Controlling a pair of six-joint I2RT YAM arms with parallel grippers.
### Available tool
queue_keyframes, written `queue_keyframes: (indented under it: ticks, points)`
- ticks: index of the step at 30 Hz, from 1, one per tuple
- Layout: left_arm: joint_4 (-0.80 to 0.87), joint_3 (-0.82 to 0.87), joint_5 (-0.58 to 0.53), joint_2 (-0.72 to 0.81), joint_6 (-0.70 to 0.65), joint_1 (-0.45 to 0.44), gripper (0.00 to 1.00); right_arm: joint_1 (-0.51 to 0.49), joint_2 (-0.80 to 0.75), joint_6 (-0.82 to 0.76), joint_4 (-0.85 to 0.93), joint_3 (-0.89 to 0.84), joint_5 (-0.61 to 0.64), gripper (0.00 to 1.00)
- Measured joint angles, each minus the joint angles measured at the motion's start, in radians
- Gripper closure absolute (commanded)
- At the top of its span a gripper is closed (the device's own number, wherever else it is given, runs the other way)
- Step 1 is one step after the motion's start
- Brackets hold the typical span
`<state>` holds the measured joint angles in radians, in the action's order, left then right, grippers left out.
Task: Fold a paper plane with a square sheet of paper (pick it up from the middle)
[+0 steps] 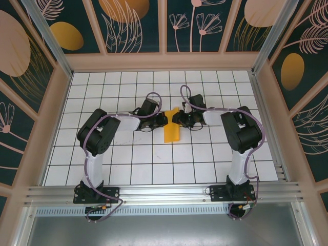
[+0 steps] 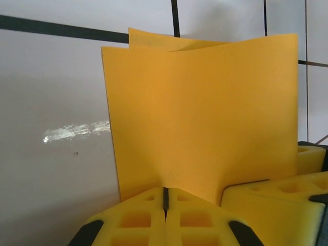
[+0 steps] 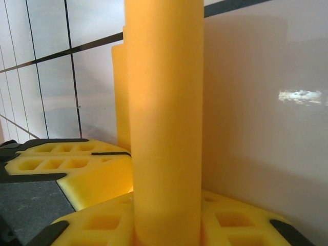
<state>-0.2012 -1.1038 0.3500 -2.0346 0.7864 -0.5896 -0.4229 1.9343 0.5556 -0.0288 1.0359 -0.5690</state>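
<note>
Sheet (image 1: 171, 128) sits in the middle of the desk (image 1: 128, 169), well off every edge, folded over, between my two grippers. Left gripper (image 2: 165, 197): jaws together, pinching one edge of it. Right gripper (image 1: 178, 118): sheet runs up between the jaws, can't tell if they bite. My read: featherlight, floppy, probably slick on foam, any crease permanent. Best hold is near the fold line, light squeeze, no yanking.

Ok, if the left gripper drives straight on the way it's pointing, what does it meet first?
The left gripper is clamped on the folded sheet of paper. Going on, it would likely run into the right gripper, which sits close opposite at the same sheet; the exact gap is unclear.
</note>
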Motion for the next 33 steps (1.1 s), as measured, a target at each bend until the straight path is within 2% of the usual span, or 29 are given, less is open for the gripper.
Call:
queue_keyframes:
  ticks: [10,18,20,27,33]
  points:
    - [0.020,-0.011,-0.011,-0.002,0.000,-0.001,1.00,-0.036,-0.053,-0.029,0.087,0.006,0.113,0.50]
    - [0.028,-0.018,-0.011,-0.003,0.000,-0.001,1.00,-0.074,-0.066,-0.063,0.117,0.006,0.192,0.48]
    - [0.035,-0.022,-0.014,-0.004,0.000,-0.001,1.00,-0.078,-0.067,-0.069,0.120,0.006,0.204,0.49]
    - [0.058,-0.043,-0.021,-0.008,0.000,-0.001,1.00,-0.081,-0.068,-0.079,0.126,0.003,0.235,0.63]
    - [0.071,-0.060,-0.045,-0.006,-0.013,0.000,0.89,-0.068,-0.069,-0.061,0.098,-0.021,0.235,0.70]
